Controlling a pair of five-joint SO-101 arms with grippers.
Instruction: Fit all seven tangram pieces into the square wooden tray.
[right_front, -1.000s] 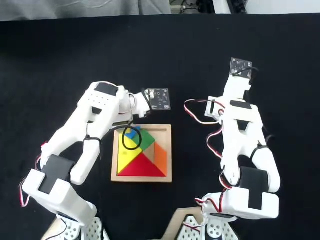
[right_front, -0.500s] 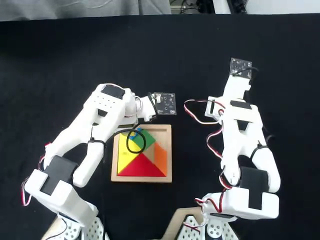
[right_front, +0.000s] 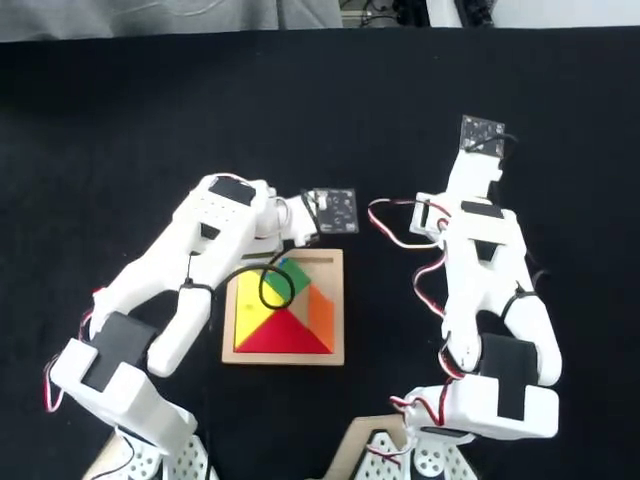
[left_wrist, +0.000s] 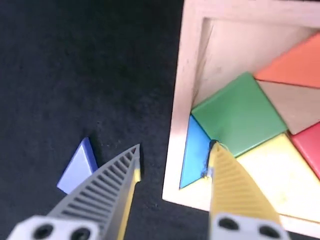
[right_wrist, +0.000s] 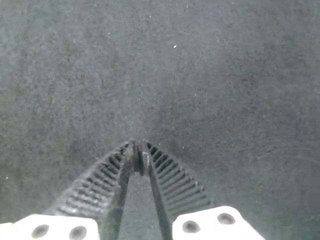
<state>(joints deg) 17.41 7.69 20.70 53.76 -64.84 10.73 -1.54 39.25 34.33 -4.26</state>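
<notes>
Although the square wooden tray (right_front: 338, 335) in the middle of the high view already holds a red triangle (right_front: 285, 330), a yellow triangle (right_front: 250, 312), a green square (right_front: 295, 282) and an orange piece (right_front: 321, 306), bare wood shows along its upper edge. The left arm (right_front: 190, 265) leans over its upper left corner, and the right arm (right_front: 487, 270) stands well apart on the right. From the left wrist, the left gripper (left_wrist: 175, 150) is spread astride the tray wall. One finger is inside, its tip at the seam between a blue triangle (left_wrist: 192, 150) and the green square; the other is outside over the black cloth (left_wrist: 75, 60). A pale blue piece (left_wrist: 77, 167) lies on the cloth just beside that outer finger, its long edge roughly alongside it. The left arm is plainly nearer, so I judge the left gripper must shift outward from the wall to straddle it. From the right wrist, the right gripper (right_wrist: 136, 150) is pressed together over the cloth, holding nothing.
</notes>
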